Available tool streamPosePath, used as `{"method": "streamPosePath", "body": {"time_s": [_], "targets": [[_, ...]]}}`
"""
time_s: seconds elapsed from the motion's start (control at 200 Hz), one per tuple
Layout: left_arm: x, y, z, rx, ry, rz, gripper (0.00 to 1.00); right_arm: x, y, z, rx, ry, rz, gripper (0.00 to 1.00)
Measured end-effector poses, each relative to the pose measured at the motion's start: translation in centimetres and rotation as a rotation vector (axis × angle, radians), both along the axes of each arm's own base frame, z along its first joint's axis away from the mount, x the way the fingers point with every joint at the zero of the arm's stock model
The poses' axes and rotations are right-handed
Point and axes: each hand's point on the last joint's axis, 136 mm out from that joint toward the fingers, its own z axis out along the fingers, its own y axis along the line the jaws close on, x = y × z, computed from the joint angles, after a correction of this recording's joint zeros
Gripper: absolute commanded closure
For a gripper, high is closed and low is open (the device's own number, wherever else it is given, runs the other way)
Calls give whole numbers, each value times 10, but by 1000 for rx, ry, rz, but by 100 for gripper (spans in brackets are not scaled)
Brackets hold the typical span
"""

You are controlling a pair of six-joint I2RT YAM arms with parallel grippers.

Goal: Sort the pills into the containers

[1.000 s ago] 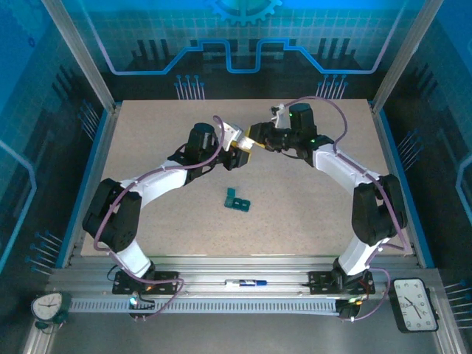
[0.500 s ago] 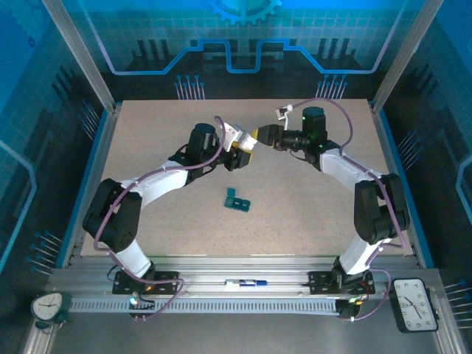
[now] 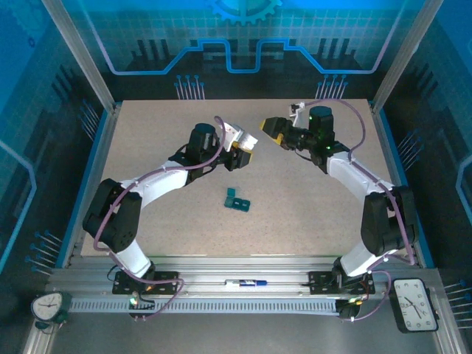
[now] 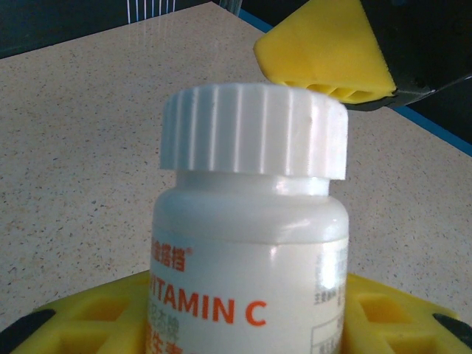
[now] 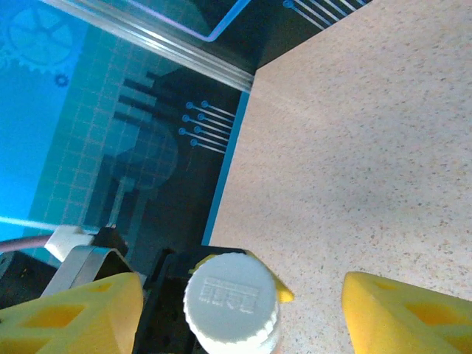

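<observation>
My left gripper [image 3: 242, 150] is shut on a white "Vitamin C" bottle [image 3: 246, 140] held above the middle back of the table. In the left wrist view the bottle [image 4: 249, 265] stands between the yellow fingers [image 4: 88, 317], its ribbed white cap [image 4: 254, 133] on. My right gripper [image 3: 273, 129] hangs open just right of the cap, apart from it. In the right wrist view the cap [image 5: 231, 299] sits between the spread yellow fingers [image 5: 74, 313], touching neither. The dark teal containers [image 3: 237, 199] lie mid-table, nearer than both grippers. The pills are out of view.
Blue raised edges [image 3: 87, 158] border the speckled table [image 3: 310, 214]. A pen [image 3: 247, 282] lies on the front rail, with a clock [image 3: 48, 306] at the left corner and another clock [image 3: 417, 302] at the right corner.
My right gripper opened off the bottle's cap and drew back to the right. The left gripper and the bottle stayed put.
</observation>
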Motion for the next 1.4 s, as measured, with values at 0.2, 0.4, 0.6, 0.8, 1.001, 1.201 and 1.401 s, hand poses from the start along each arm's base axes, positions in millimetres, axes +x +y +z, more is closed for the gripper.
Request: {"method": "streamPosePath", "body": {"time_s": [0.2, 0.4, 0.6, 0.8, 1.001, 1.201, 1.401], "targets": [[0, 0, 0, 0, 0, 0, 100, -5, 9, -11, -31, 44, -15, 27], [0, 0, 0, 0, 0, 0, 100, -9, 19, -12, -41, 50, -4, 28], [0, 0, 0, 0, 0, -1, 100, -8, 28, -9, -43, 48, 12, 29], [-1, -1, 0, 0, 0, -2, 100, -10, 40, -9, -46, 52, 36, 32], [-1, -1, 0, 0, 0, -2, 100, -11, 47, -18, -59, 67, 53, 52], [0, -1, 0, 0, -1, -1, 100, -11, 47, -19, -70, 45, 71, 61], [1, -2, 19, -32, -52, -3, 100, -13, 47, 1, -32, -120, 171, 54]]}}
